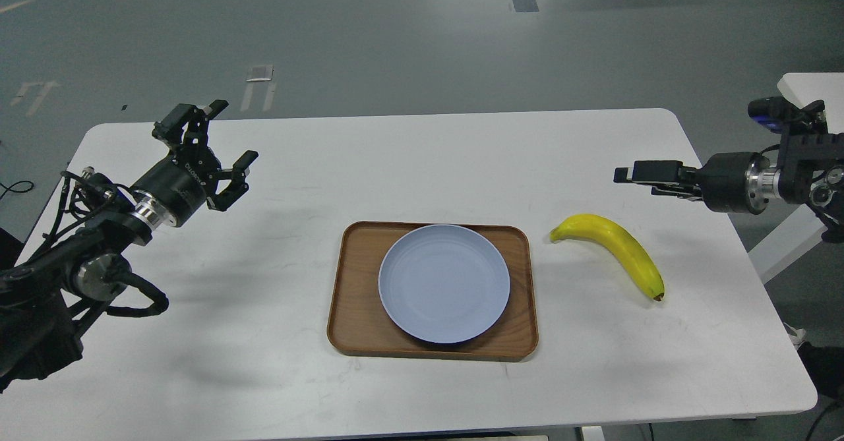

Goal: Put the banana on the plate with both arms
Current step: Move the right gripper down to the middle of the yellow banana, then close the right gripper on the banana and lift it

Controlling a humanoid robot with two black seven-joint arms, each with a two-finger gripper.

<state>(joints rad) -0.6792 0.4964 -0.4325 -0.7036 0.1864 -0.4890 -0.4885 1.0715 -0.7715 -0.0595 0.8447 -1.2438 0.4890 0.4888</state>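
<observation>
One white table (264, 335) with rounded corners fills most of the frame, its far edge across the upper middle and its right edge down the lower right; grey floor (395, 39) lies beyond it. Broad bare tabletop runs across the left half, along the bottom and along the far edge. In the middle sits a brown wood-grain tray (356, 309) carrying the plate (444, 283), round, shallow, pale blue-grey and matte; the plate's near rim reaches the tray's near lip. Right of centre the banana (616, 246) lies flat on the table, just beside the tray and apart from it, smooth bright yellow, curved, greenish stem toward the tray, dark tip toward the lower right. At centre left the left gripper (221, 134) hangs over the table, fingers spread wide and holding nothing. At centre right the right gripper (626, 174) points leftward above the banana, seen edge-on, so I cannot tell whether its fingers are apart.
</observation>
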